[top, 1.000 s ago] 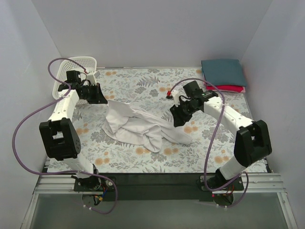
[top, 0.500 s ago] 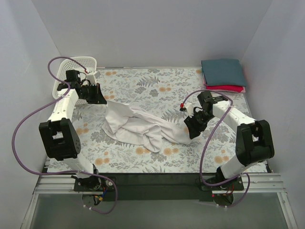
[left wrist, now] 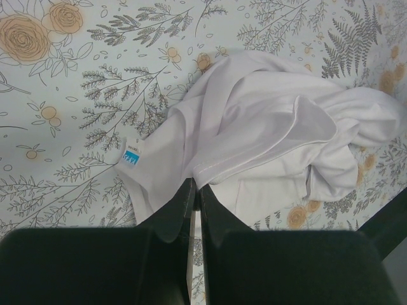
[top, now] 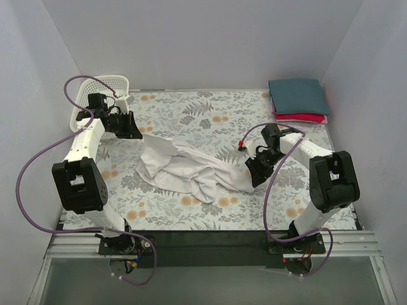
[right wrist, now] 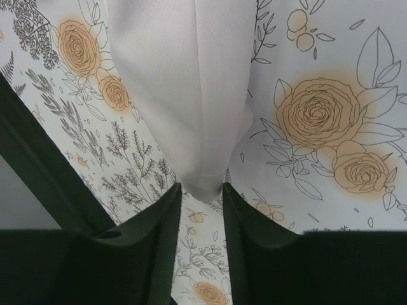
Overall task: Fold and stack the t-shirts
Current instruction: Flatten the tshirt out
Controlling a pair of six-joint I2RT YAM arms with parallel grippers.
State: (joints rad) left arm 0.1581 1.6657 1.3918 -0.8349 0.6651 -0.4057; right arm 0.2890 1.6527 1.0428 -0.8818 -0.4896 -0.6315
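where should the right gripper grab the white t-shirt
Grip the white t-shirt at its narrow right end, which tapers to a tip lying flat on the floral tablecloth. Come in low from the right, the right gripper astride that tip. The left gripper pinches the opposite edge, so pulling should spread it.

Boxed in at back and both sides by plain pale grey walls (top: 203, 44). Spread across the worktop (top: 191, 108) with a white cloth (top: 165, 213) printed in grey ferns and orange roses. Edged at the near side by a black strip (top: 203, 240) and silver metal rails (top: 70, 249). Lit softly and evenly.
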